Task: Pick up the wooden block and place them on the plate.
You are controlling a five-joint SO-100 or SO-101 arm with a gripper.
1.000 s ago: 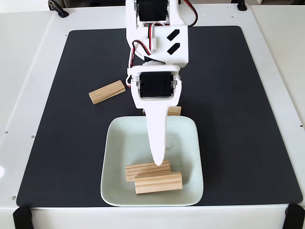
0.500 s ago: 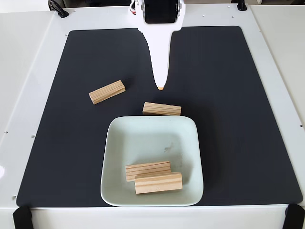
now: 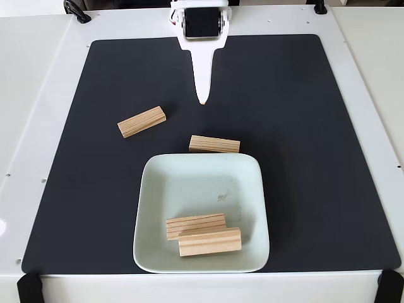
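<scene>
The pale mint plate point(image 3: 189, 186) sits on the black mat near the front edge. Two wooden blocks lie in its front part, one point(image 3: 196, 225) partly overlapped by the other point(image 3: 210, 242). A third wooden block point(image 3: 214, 144) lies on the mat just beyond the plate's far rim. A fourth point(image 3: 141, 121) rests at an angle further left. My white gripper point(image 3: 203, 101) hangs over the mat beyond the plate, its tip pointing toward the front. Its fingers show as one narrow taper, shut with nothing in them.
The black mat point(image 3: 303, 126) covers most of the white table point(image 3: 44, 95). Black clamps point(image 3: 28, 287) sit at the table's front corners, and a cable point(image 3: 76, 11) lies at the back left.
The arm has pulled back from above the plate toward the far edge of the mat. The block behind the plate, hidden a second ago, is now uncovered. No block has moved.
</scene>
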